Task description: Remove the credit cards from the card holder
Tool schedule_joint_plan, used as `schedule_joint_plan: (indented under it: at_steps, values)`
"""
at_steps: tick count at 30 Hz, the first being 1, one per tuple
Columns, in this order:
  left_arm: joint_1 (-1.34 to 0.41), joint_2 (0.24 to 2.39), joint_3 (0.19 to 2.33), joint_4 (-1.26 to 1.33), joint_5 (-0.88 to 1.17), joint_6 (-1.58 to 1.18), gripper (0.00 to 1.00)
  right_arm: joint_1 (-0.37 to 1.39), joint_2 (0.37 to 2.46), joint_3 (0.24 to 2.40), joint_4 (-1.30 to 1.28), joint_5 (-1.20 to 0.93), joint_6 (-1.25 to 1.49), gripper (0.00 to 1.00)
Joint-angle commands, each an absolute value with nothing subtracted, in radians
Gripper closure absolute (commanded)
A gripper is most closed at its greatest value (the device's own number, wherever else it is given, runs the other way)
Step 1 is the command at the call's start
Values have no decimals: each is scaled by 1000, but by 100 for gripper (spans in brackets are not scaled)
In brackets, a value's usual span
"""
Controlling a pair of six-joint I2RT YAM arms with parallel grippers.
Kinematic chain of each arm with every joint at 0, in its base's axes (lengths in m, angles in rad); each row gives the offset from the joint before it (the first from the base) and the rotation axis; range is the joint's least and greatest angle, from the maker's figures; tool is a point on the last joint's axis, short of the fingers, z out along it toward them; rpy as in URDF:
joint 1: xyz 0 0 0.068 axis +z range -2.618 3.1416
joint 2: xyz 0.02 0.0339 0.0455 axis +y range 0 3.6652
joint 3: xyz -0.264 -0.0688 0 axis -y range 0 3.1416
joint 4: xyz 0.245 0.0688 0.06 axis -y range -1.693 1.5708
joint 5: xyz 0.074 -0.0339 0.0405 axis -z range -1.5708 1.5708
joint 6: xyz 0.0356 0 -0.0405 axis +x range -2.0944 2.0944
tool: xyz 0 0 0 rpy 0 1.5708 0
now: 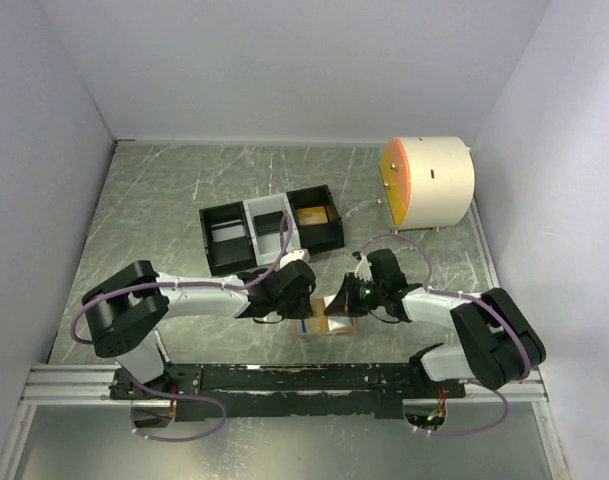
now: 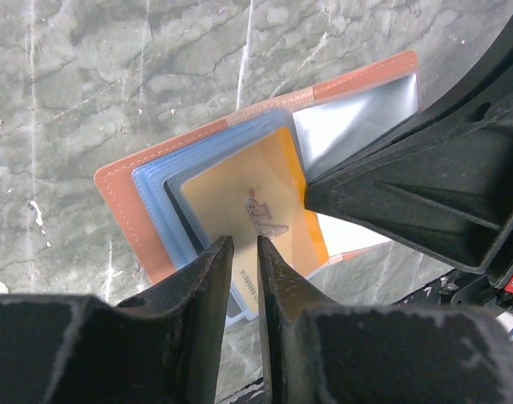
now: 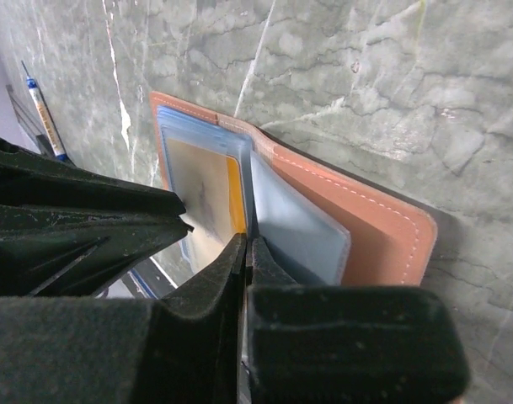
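Note:
The salmon-pink card holder [image 1: 336,326] lies open on the table between my two grippers, its pale blue-grey pocket panels [image 2: 159,189] showing. A gold credit card [image 2: 239,194] sticks partly out of a pocket. In the left wrist view my left gripper [image 2: 243,244] hovers over that card's lower edge. Its jaws are a narrow gap apart, and the card's face shows through the gap. My right gripper [image 3: 248,242] is shut on the edge of a pocket panel at the holder's [image 3: 382,223] fold, right beside the gold card [image 3: 207,194]. No other cards are visible in the holder.
A black-and-grey three-compartment tray [image 1: 246,214] stands behind the arms, with a yellowish card [image 1: 312,215] in its right compartment. A white drum with an orange face [image 1: 429,180] sits at the back right. White walls close in the marbled table [image 1: 164,200].

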State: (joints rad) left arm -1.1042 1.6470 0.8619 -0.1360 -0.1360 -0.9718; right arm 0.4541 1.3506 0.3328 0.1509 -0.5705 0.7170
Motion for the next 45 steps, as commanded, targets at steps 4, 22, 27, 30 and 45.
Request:
schedule_joint_plan:
  at_steps: [4, 22, 27, 30, 45]
  values:
    - [-1120, 1718, 864, -253, -179, -971, 72, 381, 1332, 324, 121, -619, 672, 100]
    - [-1151, 1640, 856, -264, -170, -972, 67, 402, 1409, 314, 204, -688, 631, 77]
    - [-1154, 1673, 873, -276, -161, -964, 71, 408, 1423, 325, 207, -686, 630, 79]
    - [-1165, 1702, 891, -315, -176, -973, 74, 412, 1441, 326, 219, -702, 634, 79]
    - [-1183, 1717, 883, -369, -227, -1016, 78, 414, 1388, 344, 127, -608, 600, 100]
